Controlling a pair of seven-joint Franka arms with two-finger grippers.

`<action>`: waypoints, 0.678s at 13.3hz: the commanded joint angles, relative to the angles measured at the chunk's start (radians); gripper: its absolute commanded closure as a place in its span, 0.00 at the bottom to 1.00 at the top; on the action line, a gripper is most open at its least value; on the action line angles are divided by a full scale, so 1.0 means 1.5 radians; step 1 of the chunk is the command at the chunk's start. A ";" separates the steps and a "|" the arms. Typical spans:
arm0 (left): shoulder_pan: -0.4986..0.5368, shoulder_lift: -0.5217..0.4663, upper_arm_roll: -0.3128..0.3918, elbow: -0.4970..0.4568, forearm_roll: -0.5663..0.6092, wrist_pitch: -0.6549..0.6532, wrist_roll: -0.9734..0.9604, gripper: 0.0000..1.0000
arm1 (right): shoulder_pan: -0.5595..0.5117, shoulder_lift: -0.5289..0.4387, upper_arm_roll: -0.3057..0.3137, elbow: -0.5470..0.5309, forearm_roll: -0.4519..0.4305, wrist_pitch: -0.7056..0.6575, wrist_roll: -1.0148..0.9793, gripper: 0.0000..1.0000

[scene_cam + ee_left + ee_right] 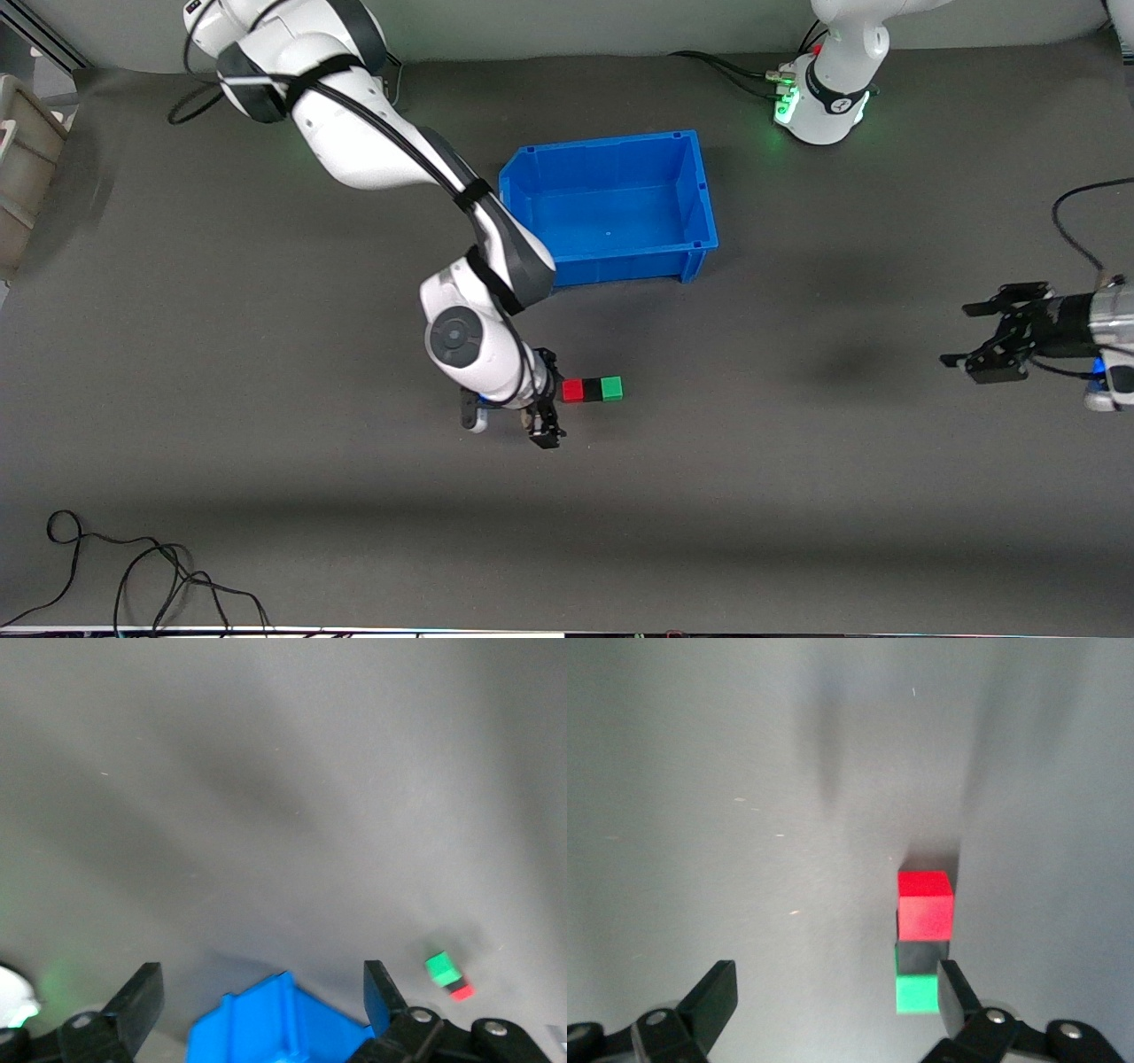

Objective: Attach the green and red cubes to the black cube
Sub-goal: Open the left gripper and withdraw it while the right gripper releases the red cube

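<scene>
We see the red cube (572,391), black cube (592,390) and green cube (611,388) touching in a row near the blue bin (620,257); the right gripper (547,397) beside them is spread, empty; the left gripper (988,337) waits spread.

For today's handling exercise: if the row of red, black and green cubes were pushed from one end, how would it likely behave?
The red cube, black cube and green cube look rigid and flat-faced, so they would probably slide, not roll. Being small, they seem light. Pushed off-centre, the row might bend apart.
</scene>
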 commanded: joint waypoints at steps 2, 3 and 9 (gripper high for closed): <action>-0.010 -0.016 -0.014 0.108 0.082 -0.121 0.169 0.00 | -0.069 -0.152 -0.001 -0.019 0.013 -0.184 -0.144 0.00; -0.022 -0.033 -0.018 0.113 0.109 -0.124 0.231 0.00 | -0.081 -0.191 -0.003 -0.025 0.011 -0.224 -0.187 0.00; -0.139 -0.108 -0.018 0.105 0.239 -0.088 0.417 0.00 | -0.219 -0.360 -0.017 -0.039 0.000 -0.491 -0.547 0.00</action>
